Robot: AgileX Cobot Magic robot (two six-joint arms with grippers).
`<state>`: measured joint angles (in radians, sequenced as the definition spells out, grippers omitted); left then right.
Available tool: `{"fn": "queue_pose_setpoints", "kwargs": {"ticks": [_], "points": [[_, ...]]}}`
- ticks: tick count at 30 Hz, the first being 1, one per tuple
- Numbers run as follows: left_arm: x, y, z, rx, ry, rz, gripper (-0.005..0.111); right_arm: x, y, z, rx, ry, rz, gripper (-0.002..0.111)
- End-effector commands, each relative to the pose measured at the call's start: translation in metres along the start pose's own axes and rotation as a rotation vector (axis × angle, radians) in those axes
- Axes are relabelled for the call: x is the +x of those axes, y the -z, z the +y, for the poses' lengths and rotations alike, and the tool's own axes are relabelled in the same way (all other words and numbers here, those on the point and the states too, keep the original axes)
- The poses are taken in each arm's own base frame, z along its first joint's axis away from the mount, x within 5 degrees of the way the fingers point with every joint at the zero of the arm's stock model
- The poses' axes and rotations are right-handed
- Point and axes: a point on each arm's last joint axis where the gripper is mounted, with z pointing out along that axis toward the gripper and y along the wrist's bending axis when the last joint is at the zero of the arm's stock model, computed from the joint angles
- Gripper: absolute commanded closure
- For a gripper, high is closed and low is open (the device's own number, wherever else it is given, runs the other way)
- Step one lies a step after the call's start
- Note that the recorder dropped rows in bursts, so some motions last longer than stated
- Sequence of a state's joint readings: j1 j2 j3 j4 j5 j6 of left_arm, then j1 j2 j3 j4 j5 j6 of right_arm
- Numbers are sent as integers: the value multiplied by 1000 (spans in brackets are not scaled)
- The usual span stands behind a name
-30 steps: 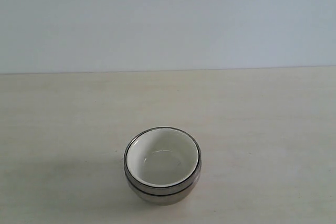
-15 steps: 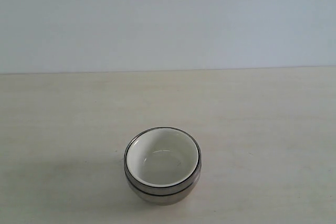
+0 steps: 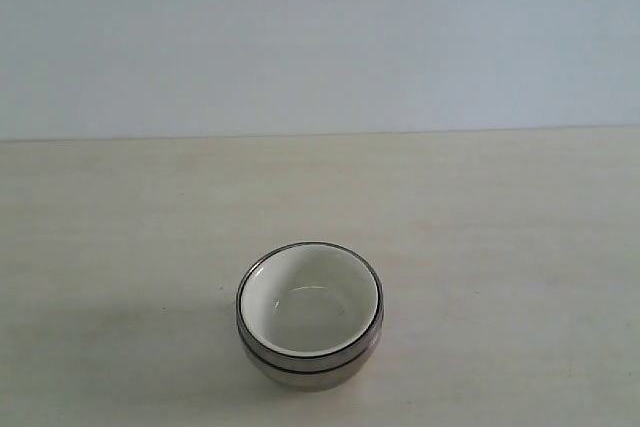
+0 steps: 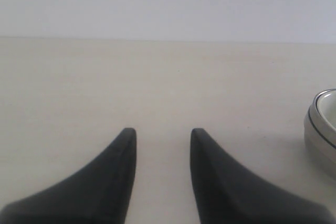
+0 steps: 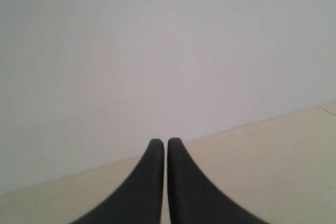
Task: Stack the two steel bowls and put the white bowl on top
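On the table point(image 3: 500, 207), toward the front middle of the exterior view, the steel bowls point(image 3: 310, 365) sit one inside the other. Their rims lie close together, with a thin dark line between them. The white bowl point(image 3: 310, 302) rests inside the upper steel bowl, upright, its rim just within the steel rim. All three stand as one stack. Behind the table rises a plain pale wall point(image 3: 320, 37). Neither arm shows in the exterior view.

From the left wrist, the left gripper point(image 4: 159, 132) hangs over bare table with its jaws moderately apart and nothing between them. The stack shows at the edge of that view, off to one side and well apart from the jaws, with the steel bowls point(image 4: 319, 141) partly cut off.

From the right wrist, the right gripper point(image 5: 166, 142) has its jaws drawn together with only a hairline gap, holding nothing. It faces the wall and a strip of table.
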<state>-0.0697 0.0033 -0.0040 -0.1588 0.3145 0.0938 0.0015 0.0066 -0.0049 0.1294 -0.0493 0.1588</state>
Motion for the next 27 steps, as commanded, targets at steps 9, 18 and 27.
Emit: {"fn": "queue_pose_setpoints", "kwargs": {"ticks": [9,18,27], "points": [[1,0,0,-2,-1,1,74,3,1,-1,5,10,19,108],[1,0,0,-2,-1,1,74,3,1,-1,5,10,19,108],[1,0,0,-2,-1,1,74,3,1,-1,5,10,19,108]]}}
